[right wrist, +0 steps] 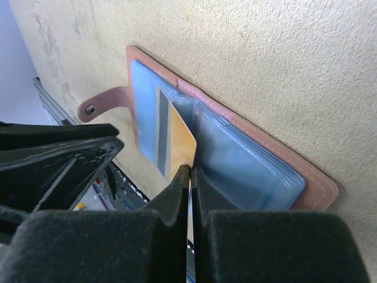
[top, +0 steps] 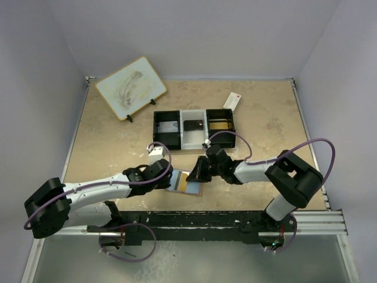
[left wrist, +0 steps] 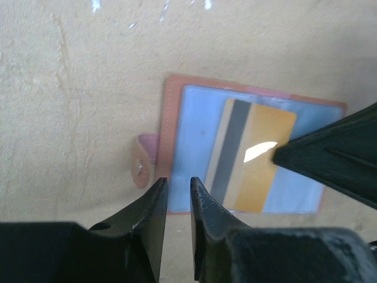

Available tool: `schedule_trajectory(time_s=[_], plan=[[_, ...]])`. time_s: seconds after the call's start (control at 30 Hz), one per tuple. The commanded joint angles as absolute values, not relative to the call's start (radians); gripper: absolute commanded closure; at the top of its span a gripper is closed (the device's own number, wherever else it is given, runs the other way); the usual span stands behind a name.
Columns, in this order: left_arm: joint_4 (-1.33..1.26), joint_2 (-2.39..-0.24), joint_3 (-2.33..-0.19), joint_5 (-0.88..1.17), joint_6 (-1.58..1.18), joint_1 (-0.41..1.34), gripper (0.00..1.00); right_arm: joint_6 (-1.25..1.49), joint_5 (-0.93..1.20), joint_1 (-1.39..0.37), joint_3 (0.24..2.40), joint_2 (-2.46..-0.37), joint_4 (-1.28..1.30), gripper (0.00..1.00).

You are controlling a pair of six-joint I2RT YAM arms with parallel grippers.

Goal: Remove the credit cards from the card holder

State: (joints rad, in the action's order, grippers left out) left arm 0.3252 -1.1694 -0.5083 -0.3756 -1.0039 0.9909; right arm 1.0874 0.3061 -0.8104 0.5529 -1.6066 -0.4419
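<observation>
The right gripper [right wrist: 189, 172] is clamped tight on the edge of a gold credit card [right wrist: 177, 138] with a dark stripe, which lies over the clear bluish pockets of the card holder [right wrist: 306, 177]. The holder lies open on the table [top: 265, 112], between the two arms. The left gripper [left wrist: 178, 186], its jaws a narrow slit apart with nothing between them, sits at the holder's strap-side edge.

A beige, marbled table [top: 265, 127] was seen. A salmon-tan card holder [top: 184, 183] was laid open and flat on it near the front edge. A three-compartment tray [top: 155, 128], black at both ends and white in the middle, was set toward the back. A smudged whiteboard [top: 130, 87] was propped at the back left corner, and a white packet [top: 232, 101] with a red end was placed just behind the tray's right end.
</observation>
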Motion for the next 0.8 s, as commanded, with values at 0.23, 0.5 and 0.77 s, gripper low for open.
schedule_trajectory(time_s=[0.23, 0.5, 0.77], plan=[[0.245, -1.267, -0.664, -0.334, -0.923, 0.993, 0.79, 1.070, 0.286, -0.808, 0.566, -1.577, -0.455, 0.95], [0.260, -1.299, -0.591, -0.352, -0.972, 0.992, 0.89, 1.113, 0.281, -0.808, 0.535, -1.591, -0.551, 0.83], [0.272, -1.248, -0.516, -0.358, -0.989, 0.992, 0.91, 1.142, 0.298, -0.808, 0.510, -1.601, -0.621, 0.75]])
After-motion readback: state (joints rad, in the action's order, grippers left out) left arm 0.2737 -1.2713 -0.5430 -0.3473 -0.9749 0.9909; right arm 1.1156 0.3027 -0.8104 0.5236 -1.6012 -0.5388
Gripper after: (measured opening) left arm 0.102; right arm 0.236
